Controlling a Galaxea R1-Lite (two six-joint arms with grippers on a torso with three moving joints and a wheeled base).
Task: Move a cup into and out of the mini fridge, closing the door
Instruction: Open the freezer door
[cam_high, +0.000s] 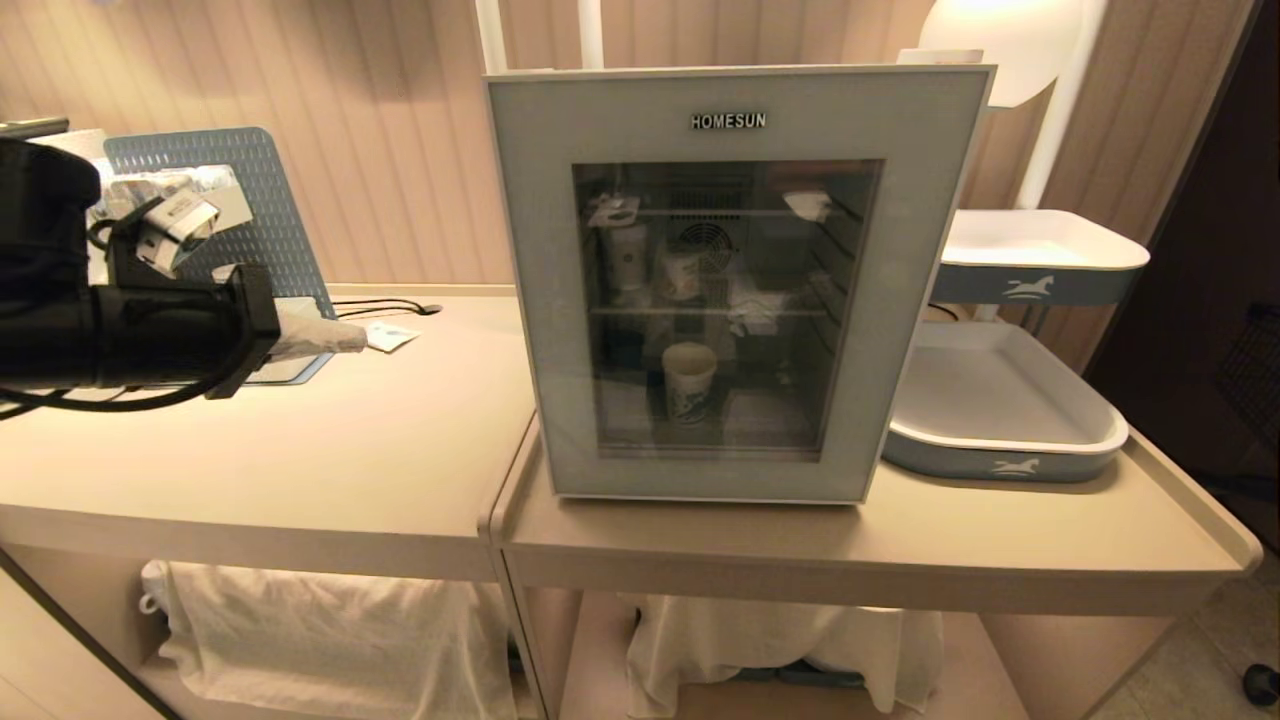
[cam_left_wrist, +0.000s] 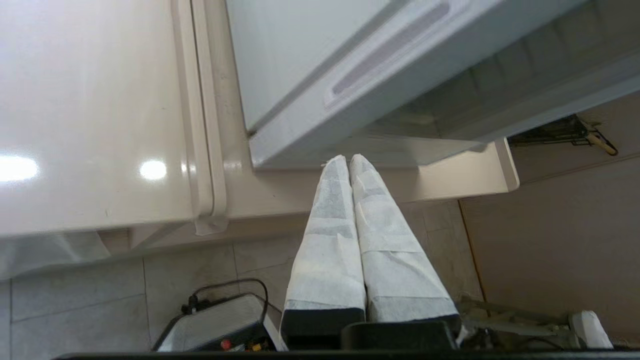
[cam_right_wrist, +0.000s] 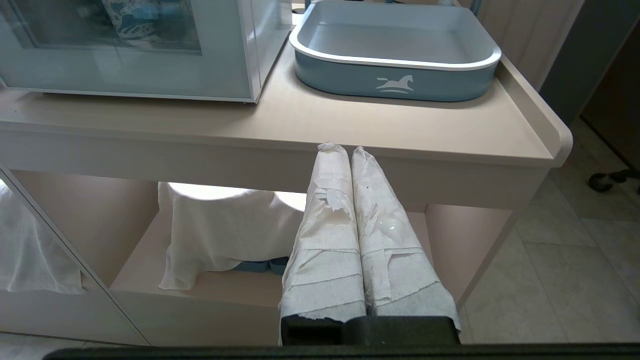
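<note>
- The small white paper cup with blue print (cam_high: 689, 381) stood inside the white box-shaped mini fridge (cam_high: 735, 280), behind its shut glass-windowed door (cam_high: 600, 120).
- Left end effector (cam_high: 335, 337), well left of the fridge, fingers pressed together, empty.
- Right end effector (cam_right_wrist: 344, 148) likewise, in front of the bench (cam_right_wrist: 400, 130).
- Taking the cup out seemingly remained.

You can read one word: "HOMESUN", in pale capital letters on the door (cam_high: 735, 280) of the mini fridge (cam_high: 720, 80), centred in the frame just under its top edge, above the dark glass window. You will also find a white galloping-horse emblem, with no lettering, on the blue front wall of the lower tray (cam_high: 1010, 465) near the worktop's right edge, and another on the upper tray (cam_high: 1035, 288) behind it.
</note>
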